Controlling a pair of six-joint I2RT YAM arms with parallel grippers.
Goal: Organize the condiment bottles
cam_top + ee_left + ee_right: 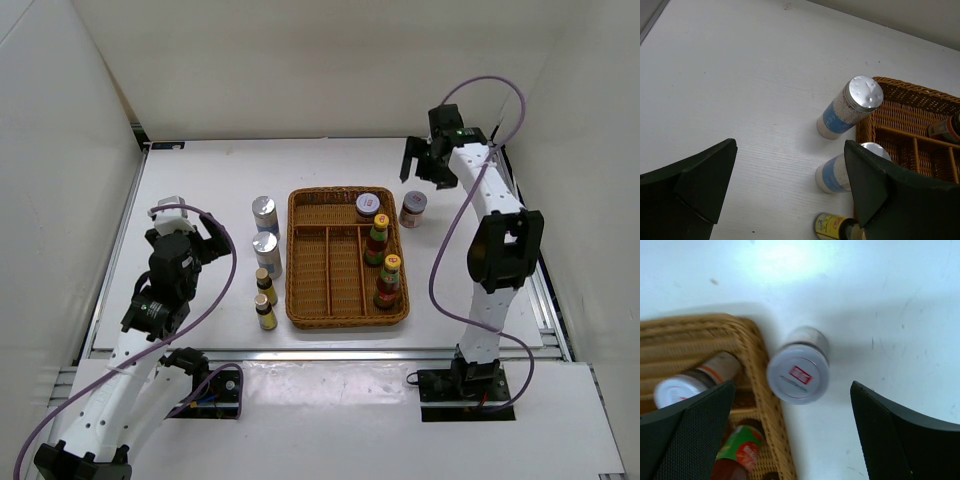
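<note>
**A:** What's left of the wicker tray (347, 323)?

**B:** On the white desk (190, 180), beside its left wall: far shaker (264, 214), near shaker (267, 252), far tiny bottle (265, 285), near tiny bottle (265, 312).

**A:** Inside?

**B:** Far right corner: one jar (368, 206). Right compartment: far red bottle (378, 238), near red bottle (388, 282), upright.

**A:** Right of it?

**B:** The second jar (413, 208), beside that corner.

**A:** Grippers?

**B:** The left gripper (790, 150), left of the shakers, is apart and holds nothing. The right gripper (792, 390), above the second jar, likewise. White walls surround.

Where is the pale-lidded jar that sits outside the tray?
Top view: the jar stands just right of the wicker tray's far-right corner, near the right gripper.
</note>
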